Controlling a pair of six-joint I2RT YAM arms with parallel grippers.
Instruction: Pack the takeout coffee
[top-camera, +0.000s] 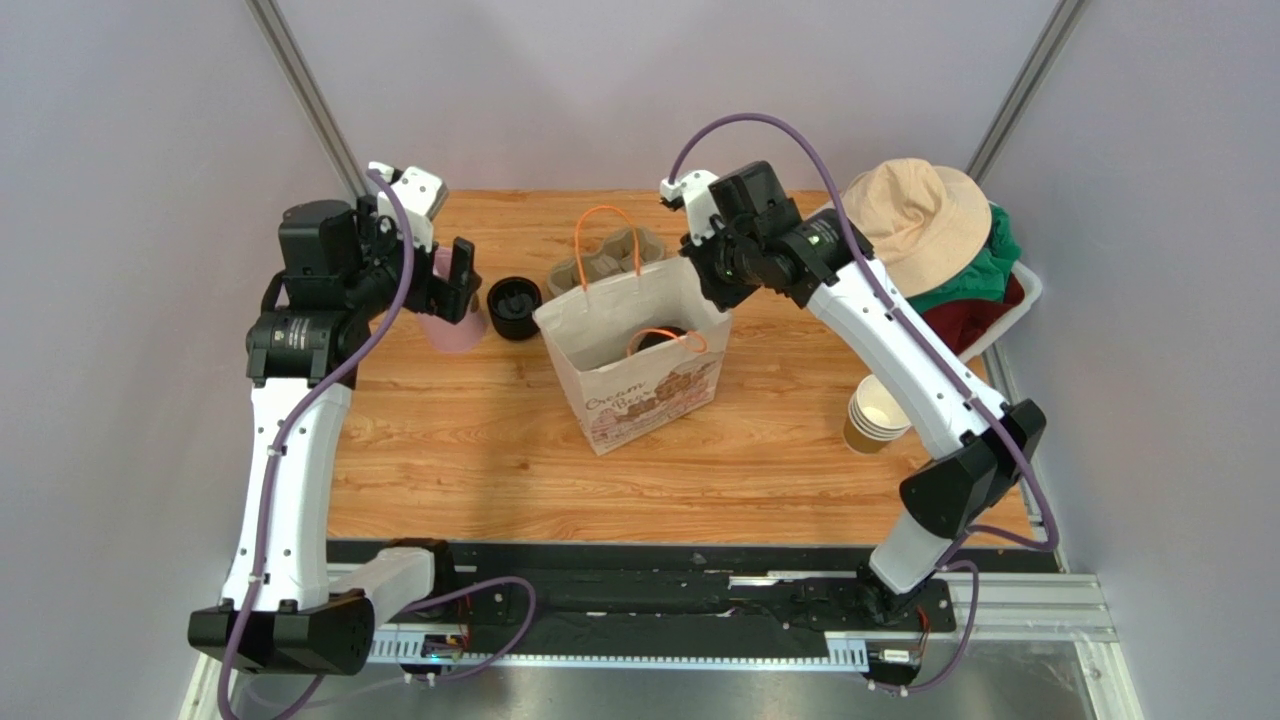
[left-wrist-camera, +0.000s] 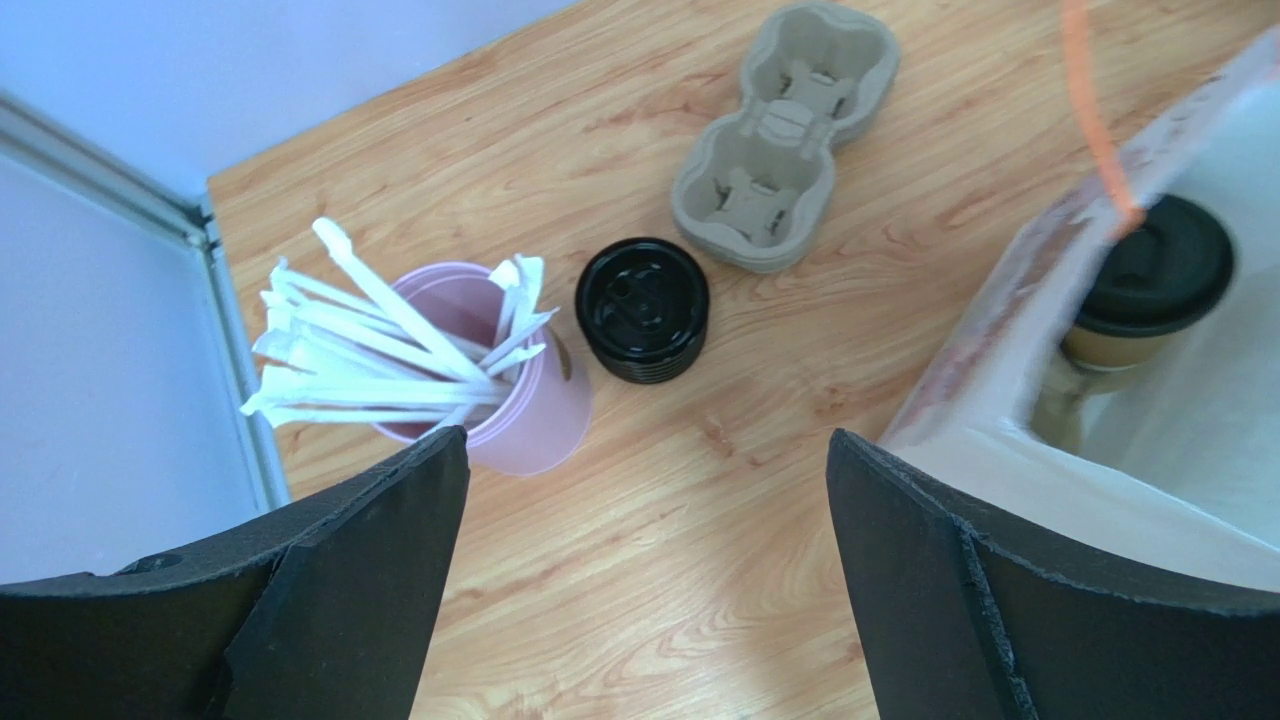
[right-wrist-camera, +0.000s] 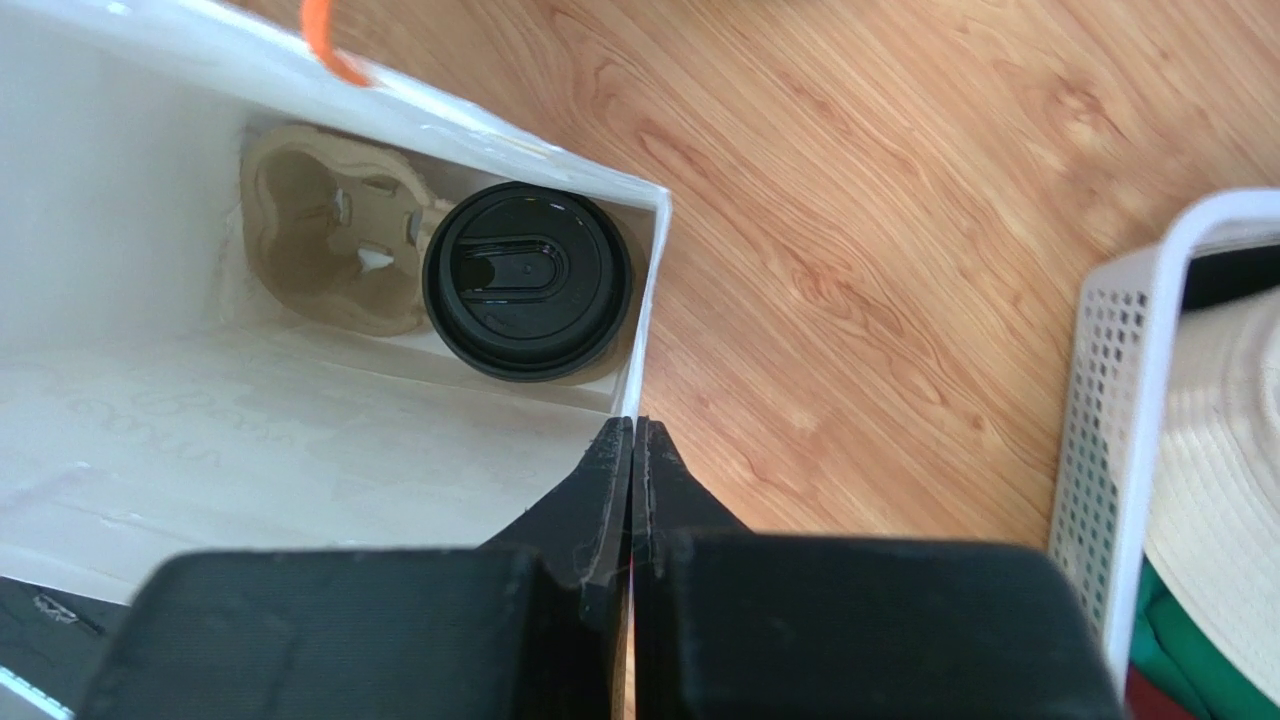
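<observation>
I find the takeout coffee (right-wrist-camera: 526, 281) standing upright inside the paper bag (top-camera: 639, 383), at the bag's right-hand end as the top camera shows it. Its black lid is on and faces up. The cup sits in one pocket of a cup carrier (right-wrist-camera: 323, 225) that lies on the bag's floor.

The bag stands upright near the middle of the table (top-camera: 451, 450), with its mouth open and only one of its orange handles raised.

Right fingers (right-wrist-camera: 594, 495): pressed together, with the rim of the bag's side wall running in between their tips. I record them as pinching the bag at its right side. They are clear of the coffee.

Left fingers (left-wrist-camera: 376, 570): spread wide and holding nothing. They hang above the table to the left of the bag, and the wrist camera shows only wood in the gap between them.

Other items noted:
- A pile of black lids (left-wrist-camera: 643, 311) sits just beside a pink cup (left-wrist-camera: 534, 428) that holds white stirrers (left-wrist-camera: 376, 353), at the far left of the table.
- A second cup carrier (left-wrist-camera: 781, 143) lies on the table behind the bag.
- A stack of brown cups (top-camera: 876, 416) stands near the table's right edge, well apart from the bag.
- A white basket (right-wrist-camera: 1120, 435) sits on the table at its back right corner, with a tan hat (top-camera: 917, 218) resting on green and red cloth inside it.
</observation>
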